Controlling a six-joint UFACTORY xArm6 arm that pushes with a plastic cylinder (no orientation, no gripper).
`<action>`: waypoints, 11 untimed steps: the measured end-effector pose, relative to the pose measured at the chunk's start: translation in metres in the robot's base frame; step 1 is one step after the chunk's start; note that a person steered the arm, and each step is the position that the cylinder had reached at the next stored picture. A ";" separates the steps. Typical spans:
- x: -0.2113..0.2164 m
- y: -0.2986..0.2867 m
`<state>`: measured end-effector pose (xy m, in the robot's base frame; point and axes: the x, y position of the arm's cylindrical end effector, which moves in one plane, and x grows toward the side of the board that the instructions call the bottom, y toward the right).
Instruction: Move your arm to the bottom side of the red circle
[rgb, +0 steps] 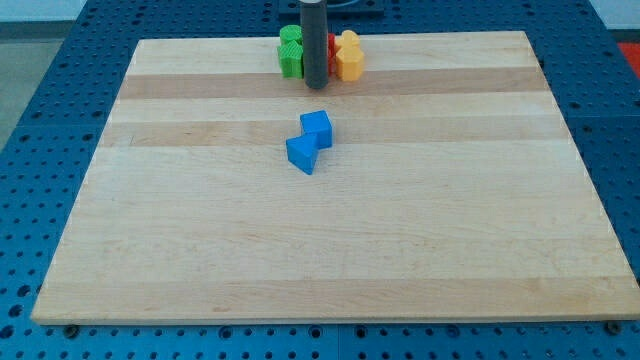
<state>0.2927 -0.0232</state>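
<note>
Right now my tip (316, 85) rests on the wooden board (200, 250) near the view's top edge, at the lower end of a straight dark rod (314, 40) that comes down from the view's top; there are no jaws on it to open or close, and it has hold of nothing. Around the rod sits a tight cluster of blocks; the rod stands in front of the middle of that cluster and hides part of it. Just to the view's left of the rod are the green blocks (290, 52), touching or nearly touching it; the front one is angular and the one behind it round-topped. Just to the view's right, a sliver of the red block (332, 55) shows past the rod; most of it is covered, so its round shape cannot be confirmed from here; my tip lies at its lower-left edge, close against it. Further right, touching the red one, are two yellow blocks, one behind the other. Well below the cluster, toward the board's centre, two blue blocks touch each other: a blue cube (317, 128) above and a blue angular block (301, 154) just below and to its left; both are well apart from my tip. Beyond the board lies a blue perforated table (60, 60).
</note>
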 end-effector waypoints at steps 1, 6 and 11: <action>0.002 0.000; 0.144 0.019; 0.227 0.022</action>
